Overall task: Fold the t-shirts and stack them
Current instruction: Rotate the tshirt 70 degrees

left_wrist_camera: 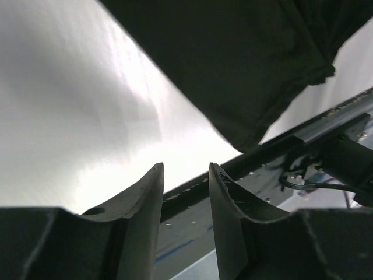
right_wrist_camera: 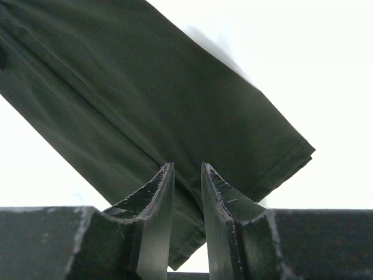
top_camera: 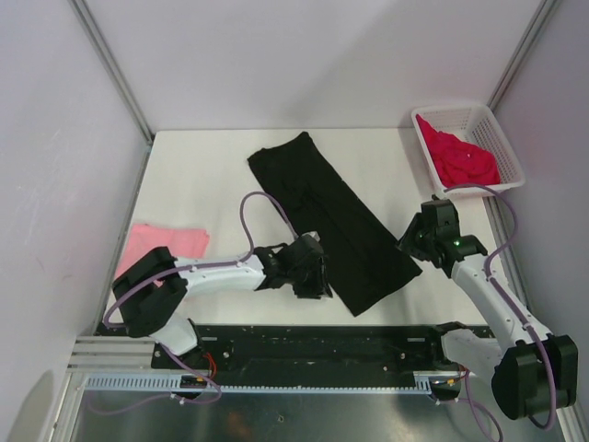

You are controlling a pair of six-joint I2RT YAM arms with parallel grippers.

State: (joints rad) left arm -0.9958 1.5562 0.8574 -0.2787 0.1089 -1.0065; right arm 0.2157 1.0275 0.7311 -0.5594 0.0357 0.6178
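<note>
Top external: pink t-shirt (top_camera: 164, 238) half-covered

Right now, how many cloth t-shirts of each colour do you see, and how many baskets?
Black cloth t-shirt, lying as a long strip: 1
Light pink cloth t-shirt: 1
Crimson-red cloth t-shirt, inside the basket: 1
White plastic lattice basket: 1
Total: 4 things, 3 of them t-shirts

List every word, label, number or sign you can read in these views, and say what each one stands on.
No readable text in any view.
black t-shirt: only plain dark cloth shows, no print visible.
pink t-shirt: no lettering.
red t-shirt: no lettering.
white basket: no label visible.
</note>
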